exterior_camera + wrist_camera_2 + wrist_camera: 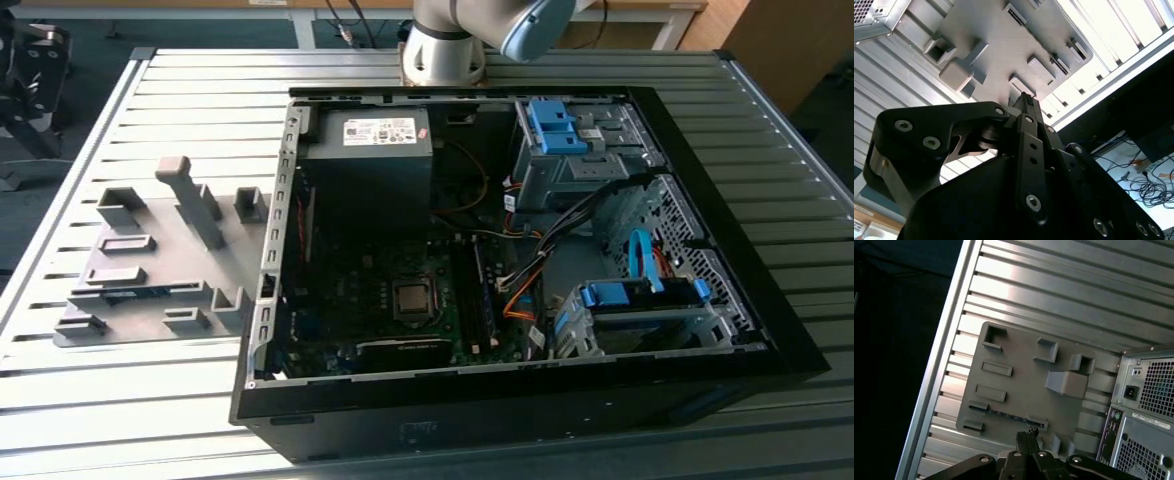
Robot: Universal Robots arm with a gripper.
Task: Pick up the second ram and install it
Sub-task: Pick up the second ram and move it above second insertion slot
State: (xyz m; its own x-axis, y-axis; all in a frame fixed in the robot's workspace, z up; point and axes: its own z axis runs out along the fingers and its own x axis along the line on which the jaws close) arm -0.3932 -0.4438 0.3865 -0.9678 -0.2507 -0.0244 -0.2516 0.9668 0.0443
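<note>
Black two-finger gripper [1028, 432] in both wrist views, fingertips pinched together with nothing between them. Hung well above a flat grey plastic holder plate [1024, 385] with raised blocks. On that plate, the second ram [1006, 414] — a long, thin, dark circuit-board strip, resting in a slot near one plate edge, small grey blocks at either end, untouched. Plate set on a ribbed aluminium bench [134, 400], toward the bench edge at the exterior view's left, just beside an open black computer case [467, 425] occupying the bench's middle.
</note>
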